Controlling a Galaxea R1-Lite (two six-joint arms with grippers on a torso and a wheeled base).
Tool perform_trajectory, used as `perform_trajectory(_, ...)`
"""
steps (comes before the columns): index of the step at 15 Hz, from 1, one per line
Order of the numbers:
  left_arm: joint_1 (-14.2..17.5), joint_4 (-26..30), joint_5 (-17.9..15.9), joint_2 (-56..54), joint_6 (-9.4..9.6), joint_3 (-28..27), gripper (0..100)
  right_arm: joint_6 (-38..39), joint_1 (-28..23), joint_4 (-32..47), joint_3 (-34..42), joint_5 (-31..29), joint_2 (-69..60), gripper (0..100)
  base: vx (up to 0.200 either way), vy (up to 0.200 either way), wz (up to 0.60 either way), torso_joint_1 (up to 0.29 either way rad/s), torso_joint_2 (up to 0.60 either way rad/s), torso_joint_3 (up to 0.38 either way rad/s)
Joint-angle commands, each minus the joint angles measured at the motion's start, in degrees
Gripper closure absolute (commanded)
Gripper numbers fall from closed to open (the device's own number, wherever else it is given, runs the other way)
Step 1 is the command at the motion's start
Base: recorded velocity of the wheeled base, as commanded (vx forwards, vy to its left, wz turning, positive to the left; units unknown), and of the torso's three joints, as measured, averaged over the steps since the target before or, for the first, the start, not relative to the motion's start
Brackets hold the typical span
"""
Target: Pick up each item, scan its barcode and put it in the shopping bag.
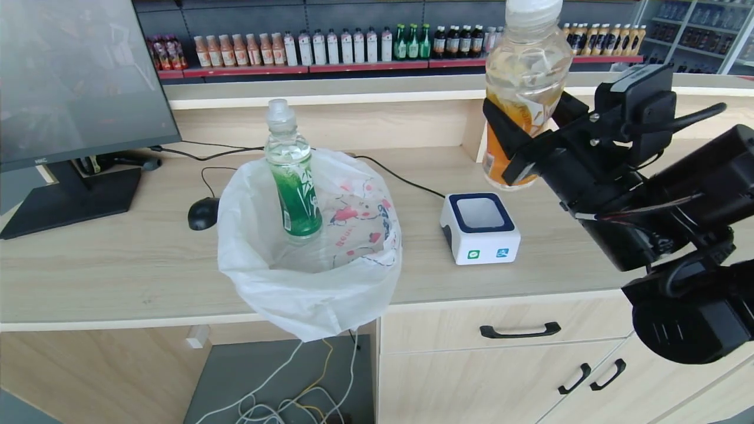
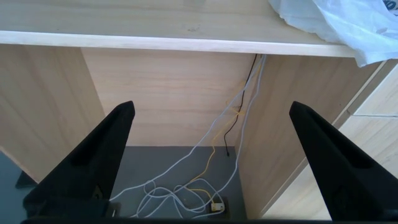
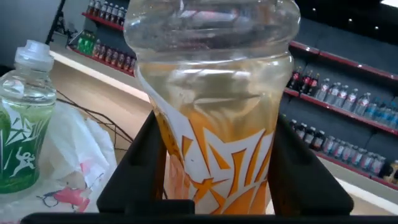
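Bottle (image 1: 526,70) in right tool (image 1: 528,131)

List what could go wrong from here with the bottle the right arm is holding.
1. The right end effector clamps the orange bottle below its middle, so it may tilt or slip when turned toward the scanner.
2. The green bottle stands upright in the shopping bag; the second bottle could knock it over.
3. The bag hangs over the edge of the counter, so added weight might drag it off.
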Motion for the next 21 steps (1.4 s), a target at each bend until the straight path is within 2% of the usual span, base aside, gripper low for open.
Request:
perform_trajectory(1,0.0,0.0,0.0,0.0,0.02,0.0,0,-2.9,-2.1,0.0,-0.7,3.6,2.2,100,0.000,0.000,0.00,0.000,0.00,0.000)
perform_trajectory(2,0.0,0.0,0.0,0.0,0.02,0.0,0,-6.5,-3.7,0.0,-1.3,8.5,2.6,100,0.000,0.000,0.00,0.000,0.00,0.000)
perform_trajectory(6,0.0,0.1,0.0,0.0,0.02,0.0,0,-13.2,-4.9,0.0,0.6,18.0,3.6,100,0.000,0.000,0.00,0.000,0.00,0.000)
perform_trajectory(13,0.0,0.0,0.0,0.0,0.02,0.0,0,-21.0,-5.0,0.0,2.1,27.4,8.1,100,0.000,0.000,0.00,0.000,0.00,0.000)
perform_trajectory(17,0.0,0.0,0.0,0.0,0.02,0.0,0,-21.9,-5.3,0.0,-1.3,31.9,11.3,100,0.000,0.000,0.00,0.000,0.00,0.000)
perform_trajectory(21,0.0,0.0,0.0,0.0,0.02,0.0,0,-22.0,-6.1,0.0,-1.9,34.0,12.0,100,0.000,0.000,0.00,0.000,0.00,0.000)
